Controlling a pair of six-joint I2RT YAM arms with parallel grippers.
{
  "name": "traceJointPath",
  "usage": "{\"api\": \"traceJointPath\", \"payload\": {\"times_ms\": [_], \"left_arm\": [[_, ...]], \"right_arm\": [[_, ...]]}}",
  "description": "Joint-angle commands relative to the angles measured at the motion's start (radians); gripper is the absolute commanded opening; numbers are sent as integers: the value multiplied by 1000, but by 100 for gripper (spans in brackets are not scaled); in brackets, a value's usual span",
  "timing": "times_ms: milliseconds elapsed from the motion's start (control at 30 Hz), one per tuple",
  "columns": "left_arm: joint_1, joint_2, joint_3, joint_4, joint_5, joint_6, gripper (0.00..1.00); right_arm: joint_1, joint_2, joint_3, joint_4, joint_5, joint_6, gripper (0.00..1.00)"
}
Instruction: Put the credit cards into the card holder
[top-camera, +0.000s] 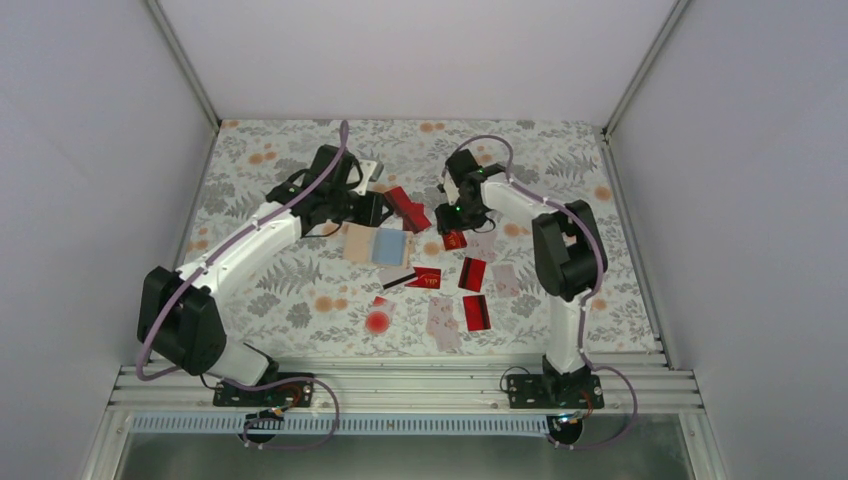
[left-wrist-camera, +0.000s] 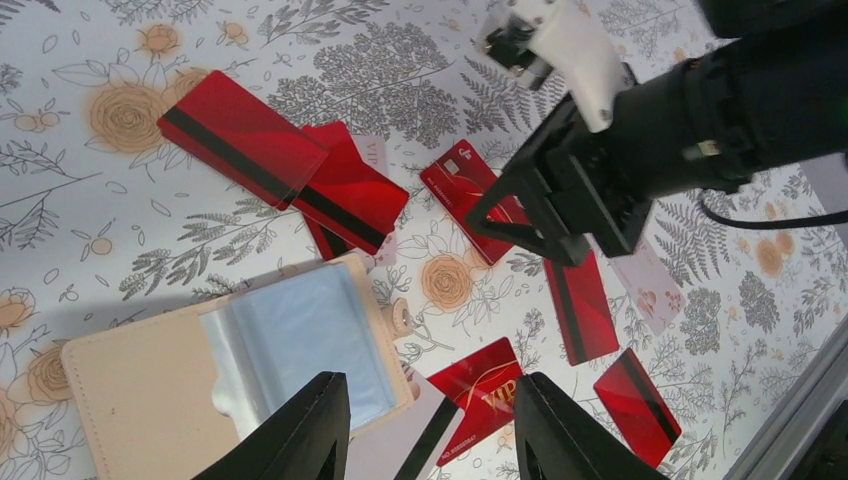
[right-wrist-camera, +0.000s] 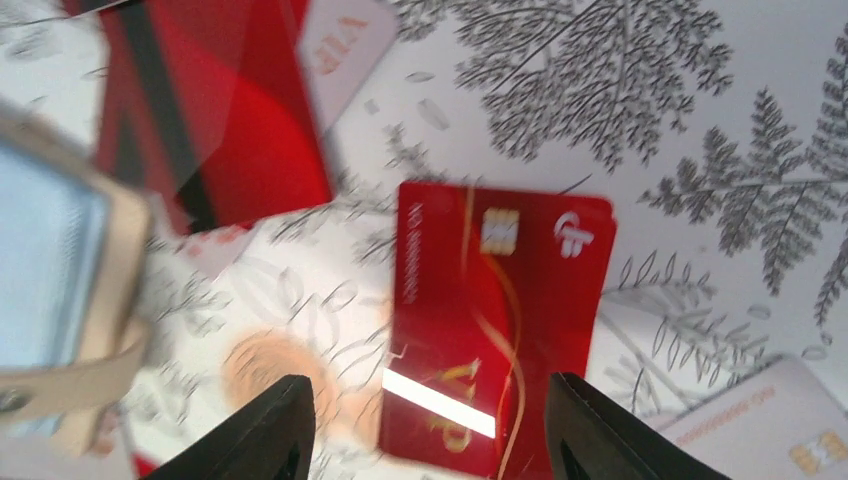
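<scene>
The tan card holder (top-camera: 376, 245) lies open at mid-table, blue lining up; it also shows in the left wrist view (left-wrist-camera: 150, 385) and at the left edge of the right wrist view (right-wrist-camera: 55, 280). Red credit cards lie scattered around it: a pair at the back (top-camera: 408, 208), one under my right gripper (top-camera: 454, 240), several to the front right (top-camera: 473, 273). My left gripper (top-camera: 372, 208) is open and empty, above the holder's far edge (left-wrist-camera: 425, 430). My right gripper (top-camera: 452, 218) is open and empty, with a red VIP card (right-wrist-camera: 500, 310) lying between its fingers.
A pale card with a round red print lies near the front. Pale pinkish cards (top-camera: 442, 318) lie front right. A white card with a black stripe (left-wrist-camera: 440, 435) lies by the holder's front corner. White walls enclose the floral table.
</scene>
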Motion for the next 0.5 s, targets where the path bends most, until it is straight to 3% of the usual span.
{"api": "traceJointPath", "payload": {"times_ms": [0,100,233,467], "left_arm": [[-4,34,22,0,-4,-4,43],[-3,67,41,-4,-25,-31,43],[7,137,120,-56,-82,-73,49],[92,136,115,-69,-99,-132,55]], "right_arm": [[9,-114,-56,32,-99,46,64],[11,-120,-40,58,-103,78,82],[30,-46,77,66,-100,66,95],[85,154,356,7,57,32,98]]}}
